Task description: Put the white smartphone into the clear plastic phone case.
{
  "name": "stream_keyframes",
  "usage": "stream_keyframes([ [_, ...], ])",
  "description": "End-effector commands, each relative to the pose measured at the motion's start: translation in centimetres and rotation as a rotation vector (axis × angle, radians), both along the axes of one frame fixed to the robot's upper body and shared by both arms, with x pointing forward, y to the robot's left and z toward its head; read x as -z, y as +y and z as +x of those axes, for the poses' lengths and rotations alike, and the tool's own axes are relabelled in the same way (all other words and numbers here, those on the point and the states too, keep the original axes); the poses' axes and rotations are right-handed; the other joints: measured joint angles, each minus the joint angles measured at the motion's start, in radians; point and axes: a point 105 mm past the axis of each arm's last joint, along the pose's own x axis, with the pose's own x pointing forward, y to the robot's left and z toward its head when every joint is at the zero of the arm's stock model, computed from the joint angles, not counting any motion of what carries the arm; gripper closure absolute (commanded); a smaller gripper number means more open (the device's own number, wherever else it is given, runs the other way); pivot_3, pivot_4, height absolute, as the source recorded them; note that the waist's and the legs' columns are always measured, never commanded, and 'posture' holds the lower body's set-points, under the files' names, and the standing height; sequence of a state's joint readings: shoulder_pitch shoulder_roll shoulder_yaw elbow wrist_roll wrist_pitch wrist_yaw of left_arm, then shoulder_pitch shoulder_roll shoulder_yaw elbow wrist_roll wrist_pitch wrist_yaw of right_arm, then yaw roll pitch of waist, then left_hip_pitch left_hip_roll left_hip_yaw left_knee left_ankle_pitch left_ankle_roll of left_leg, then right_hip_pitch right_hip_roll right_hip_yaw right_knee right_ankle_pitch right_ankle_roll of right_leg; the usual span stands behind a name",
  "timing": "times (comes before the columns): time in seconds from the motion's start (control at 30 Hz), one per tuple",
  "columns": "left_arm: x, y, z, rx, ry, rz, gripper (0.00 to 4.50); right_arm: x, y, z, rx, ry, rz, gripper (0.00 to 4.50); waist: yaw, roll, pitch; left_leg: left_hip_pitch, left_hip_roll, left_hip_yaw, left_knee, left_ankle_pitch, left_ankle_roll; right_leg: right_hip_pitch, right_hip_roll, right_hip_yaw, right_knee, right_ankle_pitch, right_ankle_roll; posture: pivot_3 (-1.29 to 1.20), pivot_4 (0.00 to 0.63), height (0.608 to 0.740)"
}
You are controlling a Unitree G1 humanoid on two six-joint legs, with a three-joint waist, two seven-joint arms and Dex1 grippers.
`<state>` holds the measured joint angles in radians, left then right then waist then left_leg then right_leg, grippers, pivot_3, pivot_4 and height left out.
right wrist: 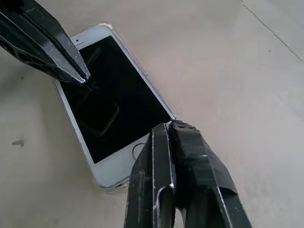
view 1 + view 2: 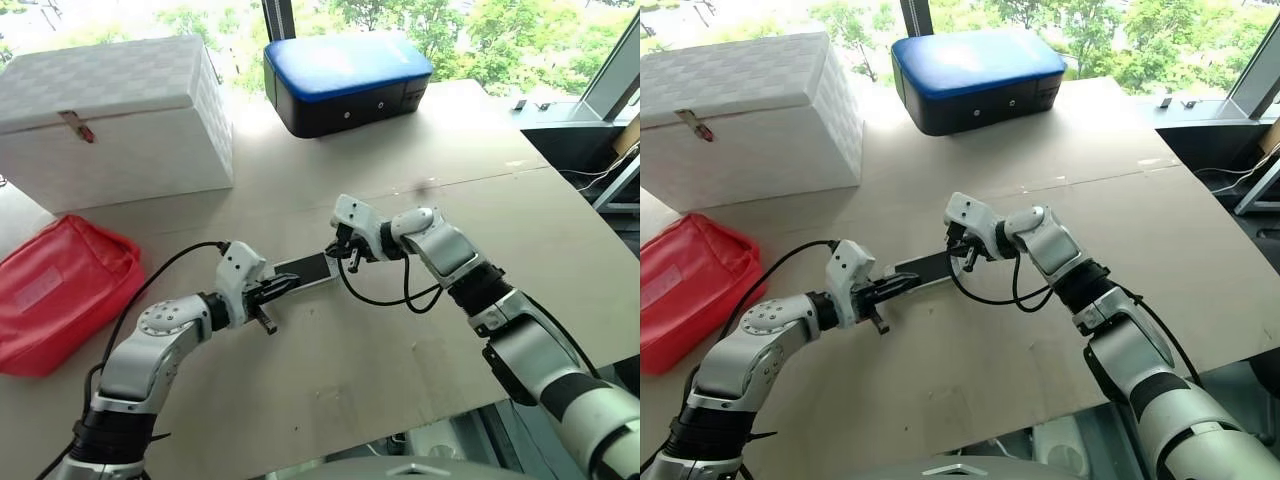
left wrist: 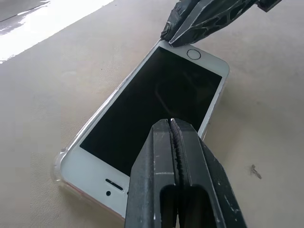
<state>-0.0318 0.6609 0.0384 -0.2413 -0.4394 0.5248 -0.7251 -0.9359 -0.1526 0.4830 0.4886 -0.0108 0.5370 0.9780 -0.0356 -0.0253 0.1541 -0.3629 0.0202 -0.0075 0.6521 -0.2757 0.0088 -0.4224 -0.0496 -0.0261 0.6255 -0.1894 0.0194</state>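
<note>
Already you have the flat white smartphone with the black glass screen (image 3: 156, 102) lying face up on the tan board tabletop (image 2: 400, 340), sitting in the thin clear plastic phone case (image 3: 59, 166), whose rim shows at one corner. What looks left is pressing it fully home. Your left gripper (image 2: 284, 288) and right gripper (image 2: 350, 255), both pressed together and holding nothing, bear down on opposite ends.

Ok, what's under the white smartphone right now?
The clear plastic phone case: its rim shows along the white smartphone's edge and corner. The case's floor is covered by the phone, so full seating can't be confirmed.
</note>
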Motion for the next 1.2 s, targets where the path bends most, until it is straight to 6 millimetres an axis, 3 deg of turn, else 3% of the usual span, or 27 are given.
stream_keyframes([
  [0.03,2.9,1.1,-0.7,-0.041,0.098,0.034,4.46,4.0,-1.5,-0.1,-0.008,0.092,-0.186,4.50,-0.002,0.001,-0.002,0.002,0.000,0.000,0.000,0.000,0.000,0.002,0.000,0.000,0.000,-0.002,0.002,0.00,0.150,0.740],
  [0.27,3.6,1.5,-0.3,-0.060,0.094,0.038,4.46,7.8,-2.4,-2.1,-0.196,0.177,-0.402,4.50,-0.003,0.010,-0.018,0.015,0.001,-0.001,-0.001,0.000,0.000,0.013,0.000,0.001,0.000,-0.005,-0.001,0.00,0.150,0.740],
  [0.4,4.0,1.4,-0.4,-0.060,0.094,0.040,4.46,9.7,-2.5,-1.3,-0.146,0.092,-0.463,4.50,-0.007,0.013,-0.034,0.021,0.001,0.000,-0.004,0.000,0.000,0.016,0.000,0.004,0.000,-0.005,0.000,0.00,0.150,0.740],
  [0.57,4.3,1.5,-0.6,-0.063,0.095,0.040,4.46,6.1,-0.7,-0.8,-0.147,0.095,-0.185,4.50,-0.005,0.013,-0.036,0.030,0.001,-0.002,-0.005,-0.001,0.000,0.022,0.002,0.006,0.000,-0.006,0.000,0.00,0.150,0.740],
  [0.63,4.4,1.7,-0.6,-0.068,0.095,0.042,4.46,3.6,-0.9,-1.7,-0.209,0.128,-0.071,4.50,-0.003,0.012,-0.034,0.030,0.001,-0.003,-0.005,-0.001,0.000,0.022,0.002,0.006,0.000,-0.006,0.000,0.00,0.150,0.740],
  [0.7,4.4,1.8,-0.6,-0.071,0.095,0.043,4.46,2.7,-1.8,-2.3,-0.248,0.104,-0.069,4.50,-0.002,0.013,-0.031,0.028,0.002,-0.004,-0.005,-0.001,0.000,0.021,0.001,0.006,0.000,-0.006,0.000,0.00,0.150,0.740],
  [0.77,4.5,2.0,-0.5,-0.073,0.095,0.043,4.46,3.1,-2.0,-2.8,-0.257,0.093,-0.110,4.50,-0.003,0.016,-0.029,0.022,0.001,-0.003,-0.004,0.000,0.000,0.018,0.001,0.006,0.000,-0.006,0.000,0.00,0.150,0.740],
  [0.83,4.5,1.9,-0.4,-0.073,0.091,0.042,4.46,4.8,-2.0,-2.8,-0.241,0.072,-0.187,4.50,-0.005,0.016,-0.029,0.016,-0.002,-0.001,-0.005,0.000,0.000,0.010,0.001,0.009,0.000,-0.005,0.001,0.00,0.150,0.740],
  [0.97,4.0,1.7,-0.3,-0.066,0.057,0.023,4.46,6.6,-1.6,-2.3,-0.196,0.046,-0.229,4.50,-0.016,0.012,-0.031,0.021,0.000,0.000,-0.012,0.000,0.000,0.010,0.005,0.013,0.000,-0.007,-0.002,0.00,0.150,0.740],
  [1.1,2.2,1.6,-0.5,-0.080,-0.036,-0.052,4.46,2.3,0.3,-1.8,-0.143,-0.008,0.073,4.50,-0.024,0.008,-0.027,0.023,0.003,-0.004,-0.013,0.000,0.000,0.010,0.010,0.014,0.000,-0.007,-0.002,0.00,0.150,0.740],
  [1.2,-0.1,1.8,-1.0,-0.101,-0.151,-0.116,4.46,-2.1,-1.0,-0.8,-0.045,-0.147,0.278,4.50,-0.023,0.005,-0.018,0.021,0.003,-0.009,-0.013,0.000,0.000,0.008,0.014,0.013,0.000,-0.007,-0.002,0.00,0.150,0.740],
])
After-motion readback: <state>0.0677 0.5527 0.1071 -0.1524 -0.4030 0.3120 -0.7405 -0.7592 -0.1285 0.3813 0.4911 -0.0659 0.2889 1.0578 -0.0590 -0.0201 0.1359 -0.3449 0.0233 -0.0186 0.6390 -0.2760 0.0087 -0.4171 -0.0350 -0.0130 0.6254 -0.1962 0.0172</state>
